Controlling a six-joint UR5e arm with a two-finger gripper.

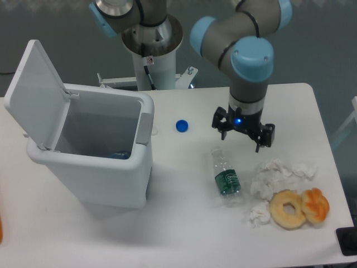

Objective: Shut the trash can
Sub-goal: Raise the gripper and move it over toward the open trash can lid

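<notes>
Gripper (242,135) with fingers spread, holding nothing, above the worktop (184,234) well right of the trash can (95,148), its lid (34,92) raised, something blue inside hard to make out, clear bottle (225,176) right of the can.

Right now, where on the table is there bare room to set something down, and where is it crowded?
Bare table runs along the near edge, from the trash can to the bottle. More lies at the far right, behind the open gripper. The near right is crowded: crumpled tissues, doughnut, pastry. The blue cap sits between can and gripper.
</notes>
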